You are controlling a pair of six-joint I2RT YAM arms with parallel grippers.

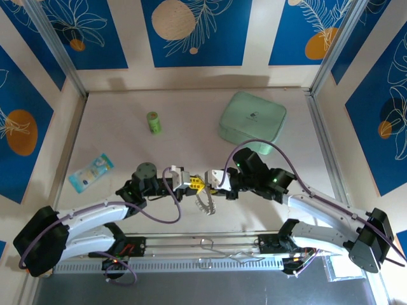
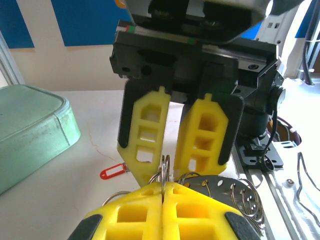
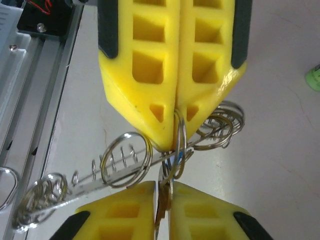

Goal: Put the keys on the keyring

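Top external view: one keyring (image 1: 205,202) held over the tabletop (image 1: 191,146) between two end effectors; left end effector (image 2: 163,192) clamped shut on one loop, right end effector (image 2: 168,167) narrowly parted about it. One red-tagged key (image 2: 112,172) lies on the tabletop

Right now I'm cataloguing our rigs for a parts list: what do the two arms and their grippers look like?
The left arm and right arm have white shells, black joints and a purple cable looping along each. The left gripper and right gripper carry yellow fingers with cut-out windows and black backing.
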